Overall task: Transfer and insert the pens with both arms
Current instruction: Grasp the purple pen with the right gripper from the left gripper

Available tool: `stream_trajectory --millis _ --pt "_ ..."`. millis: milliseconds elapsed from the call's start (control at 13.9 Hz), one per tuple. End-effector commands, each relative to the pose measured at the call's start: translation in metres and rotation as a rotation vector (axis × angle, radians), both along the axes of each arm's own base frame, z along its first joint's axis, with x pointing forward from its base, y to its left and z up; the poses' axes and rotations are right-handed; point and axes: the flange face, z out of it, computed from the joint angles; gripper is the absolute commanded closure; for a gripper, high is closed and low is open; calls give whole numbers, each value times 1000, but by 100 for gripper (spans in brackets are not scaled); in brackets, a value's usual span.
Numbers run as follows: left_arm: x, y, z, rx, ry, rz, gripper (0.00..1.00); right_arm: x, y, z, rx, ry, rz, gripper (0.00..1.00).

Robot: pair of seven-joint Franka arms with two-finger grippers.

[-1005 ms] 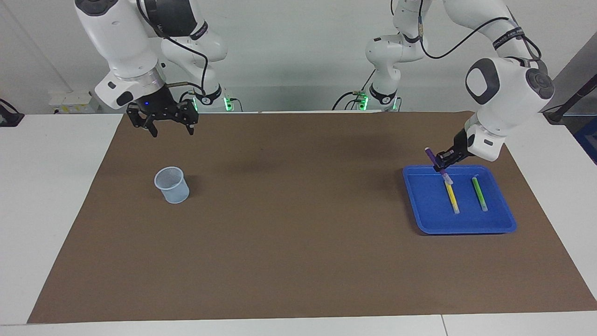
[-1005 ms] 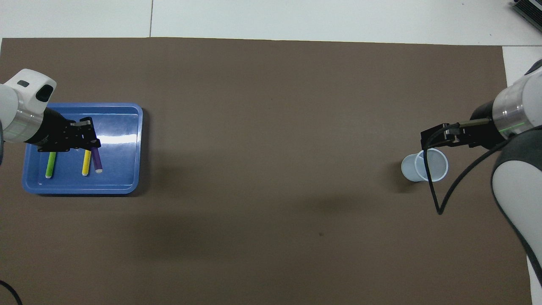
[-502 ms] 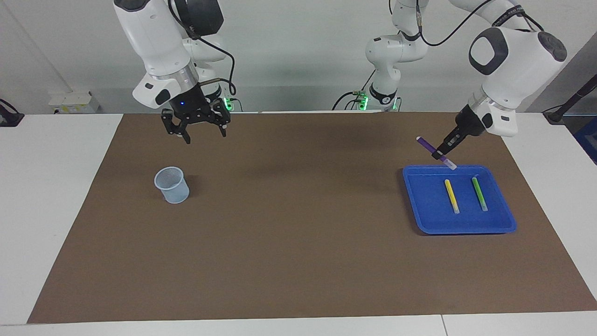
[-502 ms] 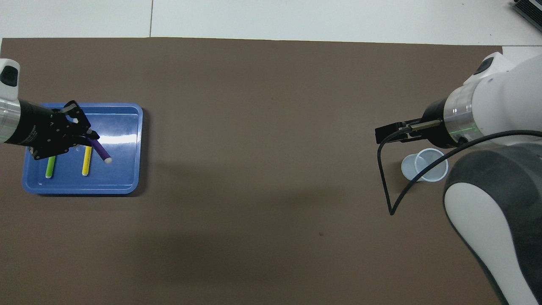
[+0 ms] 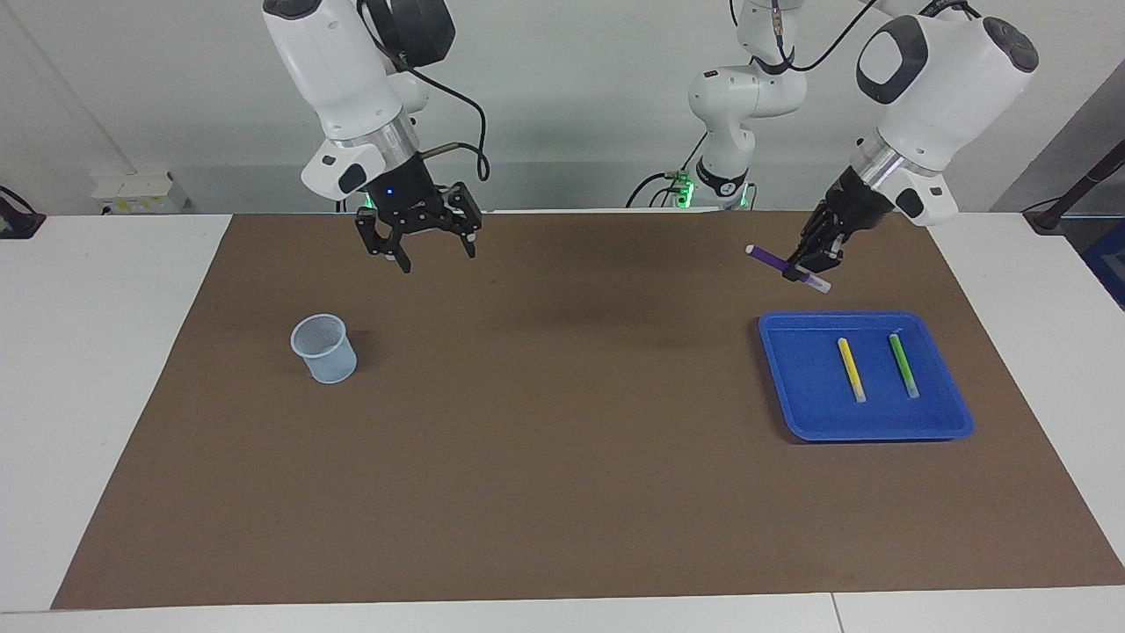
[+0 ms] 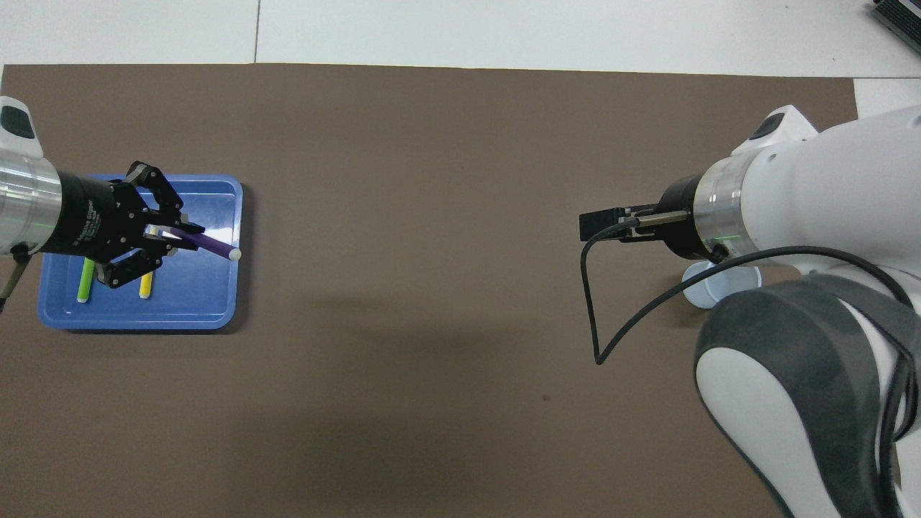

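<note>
**Purple pen lifted clear of the tray**

A white bench point(image 5: 114, 369) is carrying a large brown paper mat point(image 5: 562, 492) that is covering most of its top, with a pale grey wall point(image 5: 571, 105) rising at the robots' end.

The left gripper point(image 5: 807, 264) is hanging over the mat just beside the shallow blue plastic tray point(image 5: 791, 413), its fingers clamping the slim purple marker pen point(image 5: 773, 258), which is lying tilted in the air with its whitish cap pointing toward the tray.

The slim yellow marker pen point(image 5: 850, 367) and the slim green marker pen point(image 5: 903, 363) are lying side by side in the tray, apart from each other.

The right gripper point(image 5: 434, 252) is hovering over the mat well in from the robots' edge, its fingers spreading wide and holding nothing. The small pale blue plastic cup point(image 5: 324, 348) is standing upright on the mat toward the right arm's end.
</note>
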Motion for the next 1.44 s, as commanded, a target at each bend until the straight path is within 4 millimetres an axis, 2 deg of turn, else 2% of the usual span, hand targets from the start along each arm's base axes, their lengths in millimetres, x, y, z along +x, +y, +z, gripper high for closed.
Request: stream_trajectory --millis 0,359,646,718,933,1077,1364 --pt "-10 -8 11 -87 32 88 100 -5 6 -8 118 -4 -78 0" --pt "-24 -64 11 -140 83 82 100 -5 69 -12 355 64 -348 0" --pt "-36 -92 12 -163 104 87 100 -11 127 -14 515 88 -492 0" --pt "-39 -99 11 -168 119 110 100 -18 144 -17 527 93 -494 0" --pt "-44 -104 15 -238 156 178 100 -47 199 -22 559 139 -505 0" --pt "-48 -103 12 -252 167 206 100 -59 221 -19 618 178 -612 0" --pt "-54 -109 8 -255 164 211 100 -68 230 -19 612 195 -602 0"
